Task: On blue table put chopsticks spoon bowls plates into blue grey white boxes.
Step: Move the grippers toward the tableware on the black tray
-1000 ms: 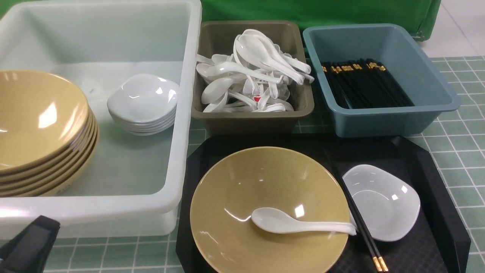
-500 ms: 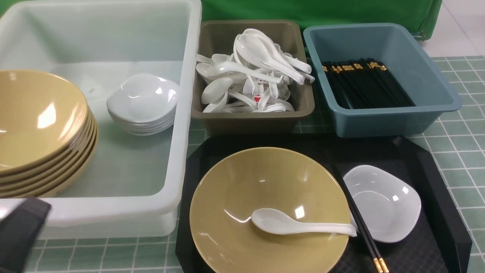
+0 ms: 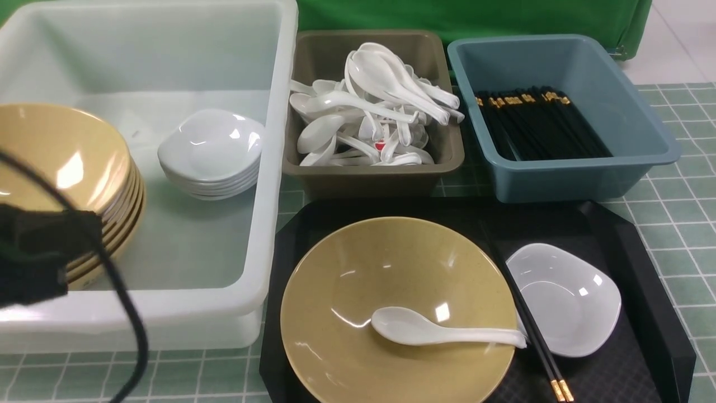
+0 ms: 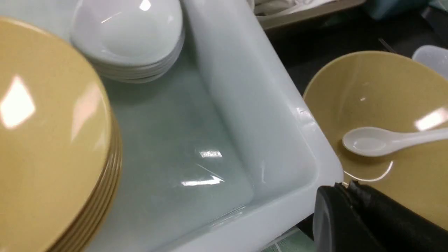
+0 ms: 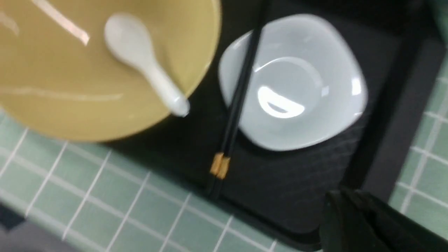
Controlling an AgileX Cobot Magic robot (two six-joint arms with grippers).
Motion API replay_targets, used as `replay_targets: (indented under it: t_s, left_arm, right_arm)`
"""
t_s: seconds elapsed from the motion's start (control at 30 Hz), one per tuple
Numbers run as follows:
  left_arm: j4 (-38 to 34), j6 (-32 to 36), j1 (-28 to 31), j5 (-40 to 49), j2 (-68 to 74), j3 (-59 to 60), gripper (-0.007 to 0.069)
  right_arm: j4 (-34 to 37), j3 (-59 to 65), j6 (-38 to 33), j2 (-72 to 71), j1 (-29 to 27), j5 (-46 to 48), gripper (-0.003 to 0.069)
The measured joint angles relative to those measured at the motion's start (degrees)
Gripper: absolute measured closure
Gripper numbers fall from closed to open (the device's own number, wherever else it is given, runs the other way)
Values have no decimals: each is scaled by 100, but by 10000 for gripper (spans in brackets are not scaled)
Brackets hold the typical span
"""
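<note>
A tan bowl (image 3: 397, 310) sits on the black tray with a white spoon (image 3: 442, 331) lying in it. A pair of black chopsticks (image 3: 531, 327) lies between the bowl and a white plate (image 3: 565, 299), resting on the plate's edge (image 5: 241, 87). My left gripper (image 4: 344, 187) is shut and empty, over the white box's (image 3: 271, 168) left front, by the stacked tan bowls. My left arm (image 3: 39, 252) shows over that box's front. My right gripper (image 5: 341, 196) is shut and empty, over the tray's corner near the plate (image 5: 294, 80). It is outside the front view.
The white box holds a stack of tan bowls (image 3: 61, 179) and a stack of white plates (image 3: 211, 151). The grey box (image 3: 369, 174) is full of spoons. The blue box (image 3: 565, 182) holds chopsticks. The black tray (image 3: 643, 280) lies on the tiled table (image 3: 682, 224).
My left arm has risen from the lower left corner to in front of the stacked bowls. The dishes on the tray have not moved.
</note>
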Motion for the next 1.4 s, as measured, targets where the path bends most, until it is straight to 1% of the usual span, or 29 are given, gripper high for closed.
replay_targets:
  t_s: [0.2, 0.3, 0.37, 0.43, 0.53, 0.6, 0.63, 0.7, 0.77, 0.8, 0.97, 1.4]
  left_arm:
    - [51, 167, -1114, 30, 702, -365, 630]
    - [97, 207, -1682, -102, 964, -379, 630]
    - [150, 218, -2049, -204, 1162, -379, 630]
    - [212, 231, -2445, -377, 1358, -379, 630]
    - [228, 235, -2648, -497, 1468, -379, 630]
    - [228, 249, -2694, -547, 1513, -379, 630]
    - [232, 249, -2701, -560, 1528, -379, 630]
    - [296, 249, -2701, -588, 1534, -379, 630]
    - [352, 249, -2701, -601, 1534, -379, 630]
    - [358, 249, -2701, -605, 1534, -379, 630]
    - [423, 249, -2701, -715, 1534, -379, 630]
    - [514, 254, -2701, -757, 1539, -379, 630]
  right_arm:
    - [-20, -36, -21, 1064, 609, -257, 620]
    - [-13, -36, 14, 1483, 735, -621, 615]
    - [31, -40, 21, 1920, 830, -1014, 598]
    - [119, -40, 26, 2297, 882, -1407, 546]
    - [224, -40, 31, 2597, 883, -1650, 462]
    - [264, -40, 99, 2804, 883, -1840, 373]
    - [269, -40, 159, 2960, 883, -1982, 293]
    - [276, -40, 185, 3152, 883, -2210, 201]
    - [287, -40, 198, 3349, 883, -2381, 140]
    - [287, -40, 205, 3434, 883, -2447, 127]
    - [293, -47, 239, 3790, 883, -2732, 116]
    - [311, -159, 400, 4043, 883, -2725, 117]
